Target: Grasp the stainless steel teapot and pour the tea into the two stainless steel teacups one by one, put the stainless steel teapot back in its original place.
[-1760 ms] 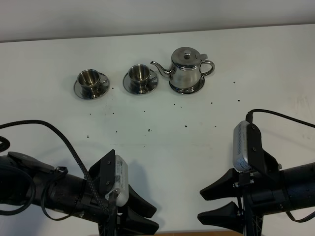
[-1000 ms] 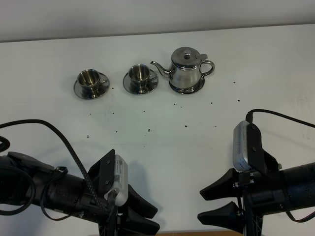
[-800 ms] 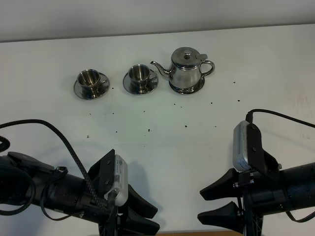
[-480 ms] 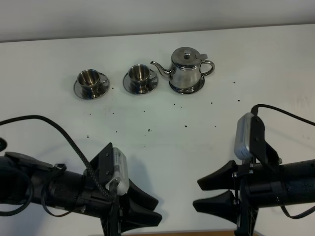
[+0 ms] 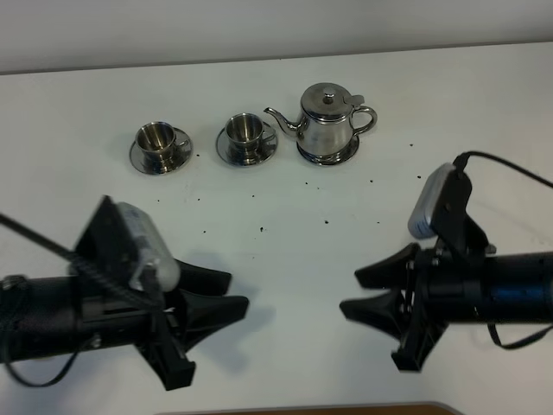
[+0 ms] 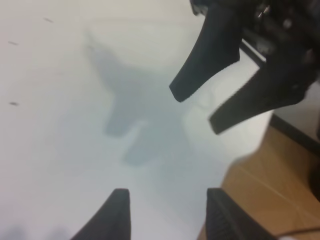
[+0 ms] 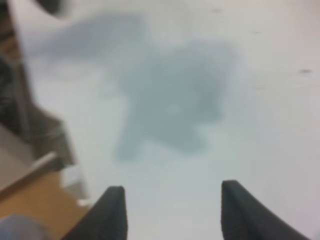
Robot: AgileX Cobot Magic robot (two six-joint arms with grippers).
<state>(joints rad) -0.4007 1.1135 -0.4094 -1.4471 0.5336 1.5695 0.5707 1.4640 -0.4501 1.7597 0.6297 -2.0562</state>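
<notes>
Two black arms lie low over the near part of the white table [image 5: 285, 242], and nothing of the tea set is touched yet. Farthest left, the left gripper [image 5: 235, 290] hovers with its black tapered fingers apart and nothing between them, pointing toward the middle. It is moving, clear of the work.

Beyond it, along the far side, two small shiny steel cups stand upright in a row, each on its own round steel saucer: the left teacup [image 5: 156, 137] and, apart from it, the second teacup [image 5: 244, 128]. Just right of them sits the bell-shaped stainless steel teapot [image 5: 327, 125], lid on, resting on its flat round steel dish [image 5: 331, 158]. Its thin spout points left at the cups, which should keep the pours short. Its loop handle faces right, toward the right arm's side. Small dark specks [image 5: 262, 229] dot the table in front.

Farthest right, the right gripper [image 5: 350, 294] also has its fingers spread on nothing, well apart from the teapot. Reaching for that handle seems the first step.
</notes>
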